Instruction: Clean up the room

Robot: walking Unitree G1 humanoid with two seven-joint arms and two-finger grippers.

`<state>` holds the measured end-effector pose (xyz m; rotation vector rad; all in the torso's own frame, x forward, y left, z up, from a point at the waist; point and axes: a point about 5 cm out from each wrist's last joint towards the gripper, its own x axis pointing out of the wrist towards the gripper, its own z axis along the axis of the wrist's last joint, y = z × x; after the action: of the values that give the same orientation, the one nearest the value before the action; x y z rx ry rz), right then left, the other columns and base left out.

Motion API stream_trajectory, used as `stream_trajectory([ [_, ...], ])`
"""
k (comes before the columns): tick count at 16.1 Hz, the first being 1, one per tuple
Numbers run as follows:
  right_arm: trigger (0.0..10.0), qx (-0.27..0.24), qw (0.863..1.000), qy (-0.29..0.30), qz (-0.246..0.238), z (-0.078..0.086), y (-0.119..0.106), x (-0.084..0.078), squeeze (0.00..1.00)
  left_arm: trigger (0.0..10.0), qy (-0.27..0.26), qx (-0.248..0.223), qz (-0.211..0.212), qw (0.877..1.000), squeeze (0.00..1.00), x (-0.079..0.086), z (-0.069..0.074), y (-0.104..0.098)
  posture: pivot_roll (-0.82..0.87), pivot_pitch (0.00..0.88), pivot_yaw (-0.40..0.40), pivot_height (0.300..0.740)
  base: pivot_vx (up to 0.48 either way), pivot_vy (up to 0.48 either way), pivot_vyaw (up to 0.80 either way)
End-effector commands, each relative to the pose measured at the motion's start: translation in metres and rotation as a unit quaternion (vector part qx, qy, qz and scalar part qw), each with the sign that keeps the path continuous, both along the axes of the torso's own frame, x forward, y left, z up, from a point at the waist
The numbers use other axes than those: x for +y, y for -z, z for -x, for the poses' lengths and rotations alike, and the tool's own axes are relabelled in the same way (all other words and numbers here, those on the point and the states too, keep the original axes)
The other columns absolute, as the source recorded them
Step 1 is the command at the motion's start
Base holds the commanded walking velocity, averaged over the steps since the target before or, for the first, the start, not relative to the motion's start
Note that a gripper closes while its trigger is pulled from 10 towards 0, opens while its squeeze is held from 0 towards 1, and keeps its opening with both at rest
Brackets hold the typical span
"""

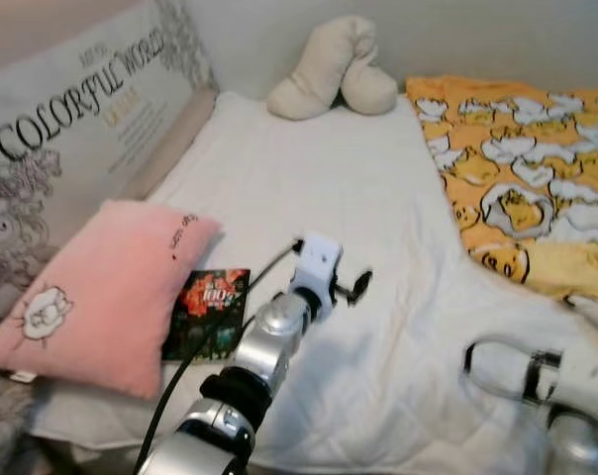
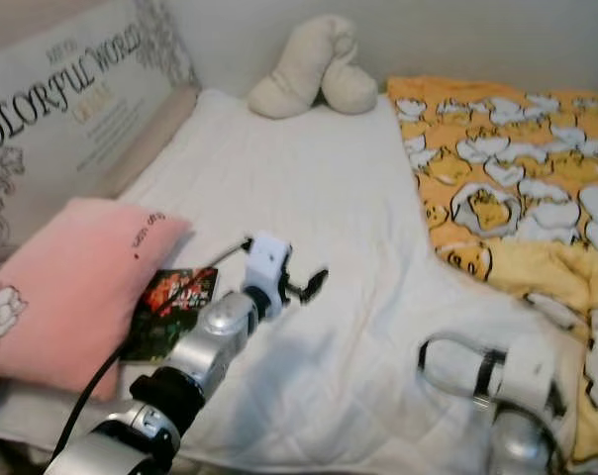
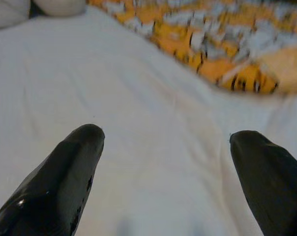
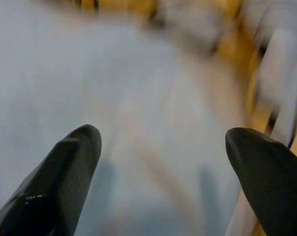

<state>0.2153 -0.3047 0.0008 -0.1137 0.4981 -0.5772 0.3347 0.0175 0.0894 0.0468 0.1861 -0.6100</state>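
Observation:
A dark book point(image 1: 208, 312) with a red and green cover lies flat on the white quilt point(image 1: 329, 178), its left edge tucked against a pink pillow point(image 1: 101, 292). My left gripper point(image 1: 353, 287) hovers over the quilt just right of the book. It is open, and between its fingers point(image 3: 79, 162) there is only bare quilt. My right arm point(image 1: 537, 376) reaches in at the lower right. The right gripper point(image 4: 163, 132) is open over the quilt beside the yellow blanket's edge, holding nothing.
A yellow blanket point(image 1: 527, 178) with a cartoon print covers the bed's right side. A cream plush toy point(image 1: 334, 69) rests at the far end by the wall. A large printed cushion point(image 1: 71, 129) leans along the left.

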Motion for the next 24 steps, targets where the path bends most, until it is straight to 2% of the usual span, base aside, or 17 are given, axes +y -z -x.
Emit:
stream_trajectory([
  [1, 10.0, 0.005, 0.999, -0.020, -0.032, -0.010, 0.007, 0.010, 0.00, 10.0, 0.044, -0.004, 0.005, 0.999, 0.00, -0.044, 0.013, -0.004, 0.05, 0.059, 0.053, 0.740, 0.000, 0.000, 0.00],
  [4, 10.0, 0.039, 0.997, -0.051, -0.042, -0.021, 0.015, 0.020, 0.00, 10.0, 0.063, 0.016, -0.025, 0.998, 0.00, -0.055, 0.023, 0.010, 0.02, 0.111, 0.065, 0.740, 0.000, 0.000, 0.00],
  [5, 10.0, 0.041, 0.996, -0.074, -0.035, -0.029, 0.013, 0.023, 0.00, 10.0, 0.068, 0.023, -0.024, 0.997, 0.00, -0.061, 0.027, 0.013, -0.01, 0.144, 0.057, 0.740, 0.000, 0.000, 0.00],
  [7, 10.0, 0.051, 0.994, -0.096, -0.033, -0.035, 0.012, 0.026, 0.00, 10.0, 0.074, 0.038, -0.022, 0.996, 0.00, -0.068, 0.034, 0.018, -0.02, 0.148, 0.045, 0.740, 0.000, 0.000, 0.00],
  [8, 10.0, 0.105, 0.984, -0.121, -0.072, -0.028, 0.027, 0.037, 0.00, 10.0, 0.091, 0.059, -0.033, 0.994, 0.00, -0.075, 0.045, 0.028, -0.03, 0.147, 0.039, 0.740, 0.000, 0.000, 0.00],
  [10, 10.0, 0.146, 0.976, -0.130, -0.099, -0.013, 0.041, 0.042, 0.00, 10.0, 0.105, 0.076, -0.065, 0.989, 0.00, -0.077, 0.057, 0.041, -0.03, 0.147, 0.023, 0.740, 0.000, 0.000, 0.00],
  [12, 10.0, 0.186, 0.966, -0.134, -0.121, 0.008, 0.057, 0.047, 0.00, 10.0, 0.125, 0.090, -0.094, 0.984, 0.00, -0.081, 0.069, 0.052, -0.05, 0.152, 0.022, 0.740, 0.000, 0.000, 0.00],
  [13, 10.0, 0.210, 0.953, -0.156, -0.150, 0.022, 0.068, 0.056, 0.00, 10.0, 0.119, 0.094, -0.091, 0.984, 0.00, -0.079, 0.068, 0.053, -0.05, 0.153, 0.022, 0.740, 0.000, 0.000, 0.00],
  [14, 10.0, 0.225, 0.945, -0.170, -0.164, 0.029, 0.073, 0.062, 0.00, 10.0, 0.114, 0.096, -0.089, 0.985, 0.00, -0.076, 0.066, 0.053, -0.05, 0.157, 0.019, 0.740, 0.000, 0.000, 0.00],
  [16, 10.0, 0.273, 0.918, -0.198, -0.208, 0.062, 0.091, 0.078, 0.00, 10.0, 0.082, 0.111, -0.091, 0.986, 0.00, -0.055, 0.060, 0.061, -0.03, 0.167, -0.001, 0.740, 0.000, 0.000, 0.00],
  [17, 10.0, 0.304, 0.903, -0.209, -0.222, 0.086, 0.100, 0.083, 0.00, 10.0, 0.064, 0.117, -0.091, 0.987, 0.00, -0.044, 0.057, 0.066, -0.02, 0.170, -0.011, 0.740, 0.000, 0.000, 0.00],
  [19, 10.0, 0.355, 0.885, -0.206, -0.221, 0.132, 0.111, 0.078, 0.00, 10.0, 0.041, 0.119, -0.079, 0.989, 0.00, -0.026, 0.055, 0.072, -0.01, 0.164, -0.027, 0.740, 0.000, 0.000, 0.00],
  [20, 10.0, 0.362, 0.885, -0.210, -0.206, 0.139, 0.111, 0.074, 0.00, 10.0, 0.038, 0.115, -0.080, 0.989, 0.00, -0.021, 0.054, 0.074, -0.01, 0.163, -0.028, 0.740, 0.000, 0.000, 0.00],
  [21, 10.0, 0.339, 0.902, -0.210, -0.166, 0.139, 0.109, 0.068, 0.00, 10.0, 0.034, 0.101, -0.075, 0.991, 0.00, -0.010, 0.054, 0.076, 0.01, 0.144, -0.027, 0.740, 0.000, 0.000, 0.00],
  [22, 10.0, 0.254, 0.934, -0.222, -0.120, 0.115, 0.097, 0.064, 0.00, 10.0, 0.025, 0.077, -0.050, 0.995, 0.00, 0.001, 0.050, 0.072, 0.02, 0.118, -0.021, 0.740, 0.000, 0.000, 0.00],
  [23, 10.0, 0.141, 0.956, -0.245, -0.082, 0.082, 0.075, 0.068, 0.00, 10.0, 0.012, 0.048, -0.019, 0.999, 0.00, 0.012, 0.046, 0.065, 0.02, 0.099, -0.015, 0.740, 0.000, 0.000, 0.00],
  [24, 10.0, 0.038, 0.962, -0.266, -0.040, 0.054, 0.047, 0.073, 0.00, 10.0, -0.007, 0.022, 0.017, 1.000, 0.00, 0.022, 0.041, 0.055, 0.02, 0.067, -0.009, 0.740, 0.000, 0.000, 0.00],
])
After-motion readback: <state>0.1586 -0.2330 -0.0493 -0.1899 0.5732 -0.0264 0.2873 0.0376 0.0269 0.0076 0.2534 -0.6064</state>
